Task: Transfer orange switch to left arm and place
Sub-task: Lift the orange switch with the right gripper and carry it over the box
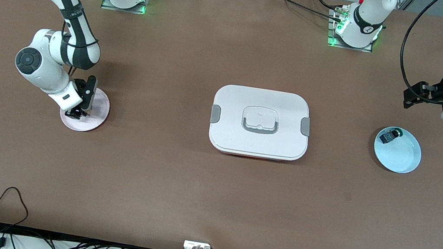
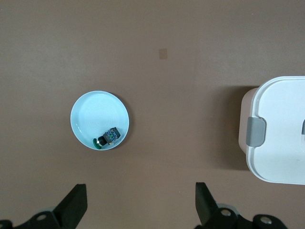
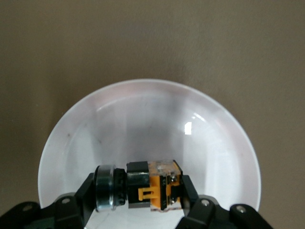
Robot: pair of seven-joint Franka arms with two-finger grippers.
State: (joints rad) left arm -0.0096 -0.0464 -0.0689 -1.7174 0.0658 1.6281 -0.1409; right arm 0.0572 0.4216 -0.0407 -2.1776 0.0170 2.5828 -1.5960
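Note:
The orange switch (image 3: 153,191), black and orange with a metal ring at one end, lies just over the pink plate (image 3: 143,124). My right gripper (image 3: 139,192) is shut on it, one finger at each end. From the front camera, the right gripper (image 1: 79,113) is down at the pink plate (image 1: 95,120) toward the right arm's end of the table, and the switch is hidden by the fingers. My left gripper (image 1: 410,98) hangs open and holds nothing, above the table beside the blue plate (image 1: 402,157). The white box (image 1: 260,121) sits mid-table between the two plates.
The blue plate (image 2: 95,114) holds a small black-and-grey component with a green top (image 2: 108,137). The box (image 2: 281,129) has grey side latches. Cables and a small device run along the table edge nearest the front camera.

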